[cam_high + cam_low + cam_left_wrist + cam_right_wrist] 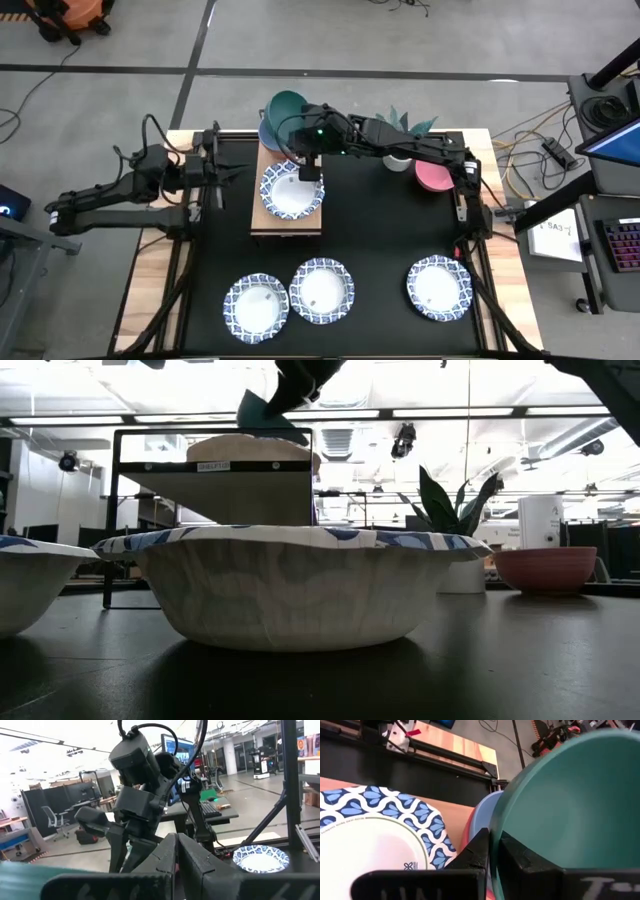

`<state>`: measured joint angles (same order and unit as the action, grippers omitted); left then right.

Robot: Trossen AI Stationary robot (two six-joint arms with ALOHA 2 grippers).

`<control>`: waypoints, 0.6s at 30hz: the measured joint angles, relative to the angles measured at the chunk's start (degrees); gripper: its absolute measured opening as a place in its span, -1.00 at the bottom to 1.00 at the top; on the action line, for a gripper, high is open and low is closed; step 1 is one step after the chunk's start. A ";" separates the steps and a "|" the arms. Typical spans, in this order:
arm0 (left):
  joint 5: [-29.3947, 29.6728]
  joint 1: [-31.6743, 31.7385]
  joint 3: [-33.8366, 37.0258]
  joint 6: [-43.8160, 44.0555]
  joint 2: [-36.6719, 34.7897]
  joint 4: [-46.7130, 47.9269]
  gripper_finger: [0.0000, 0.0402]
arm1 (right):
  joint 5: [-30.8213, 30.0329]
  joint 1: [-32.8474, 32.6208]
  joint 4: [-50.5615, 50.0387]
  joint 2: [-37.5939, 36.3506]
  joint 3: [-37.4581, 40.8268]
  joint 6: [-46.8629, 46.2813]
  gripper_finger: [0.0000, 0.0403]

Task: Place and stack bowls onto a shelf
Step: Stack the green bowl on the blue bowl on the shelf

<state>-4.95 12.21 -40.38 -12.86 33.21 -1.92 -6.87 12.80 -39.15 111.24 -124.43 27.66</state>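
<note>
Right gripper [490, 851] fingers pinching green bowl [285, 112] rim, above shelf [261, 217] far end.
Patterned dish [292, 190] on shelf; left gripper [232, 172] beside, fingers closed, empty.

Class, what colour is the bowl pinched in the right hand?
Green bowl, clearest in the right wrist view.

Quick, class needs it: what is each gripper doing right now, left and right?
Left gripper: shut, holding nothing.
Right gripper: shut on the green bowl rim.
</note>
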 joint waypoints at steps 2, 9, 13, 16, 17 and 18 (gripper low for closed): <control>0.00 0.00 0.00 -0.18 0.41 -0.57 -1.00 | 0.01 0.17 0.04 0.02 0.01 -0.26 -0.89; 0.02 0.00 0.00 -0.64 0.88 -1.09 -1.00 | -0.44 0.66 0.49 0.02 0.01 -2.38 -0.71; 0.04 0.00 0.00 -0.61 0.83 -1.09 -1.00 | -0.50 0.66 0.76 0.14 0.01 -2.29 -0.69; 0.04 0.00 0.00 -0.33 0.99 -1.08 -1.00 | -0.57 0.66 0.89 0.24 0.05 -2.27 -0.69; 0.05 0.02 0.00 -0.32 1.11 -1.05 -1.00 | -0.57 0.62 0.90 0.21 0.05 -2.29 -0.69; 0.07 0.00 0.00 -0.28 1.27 -0.99 -1.00 | -0.57 0.60 0.87 0.02 0.07 -2.40 -0.69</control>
<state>-4.89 12.21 -40.38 -13.14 34.48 -2.91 -7.44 13.39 -38.28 111.26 -124.36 25.26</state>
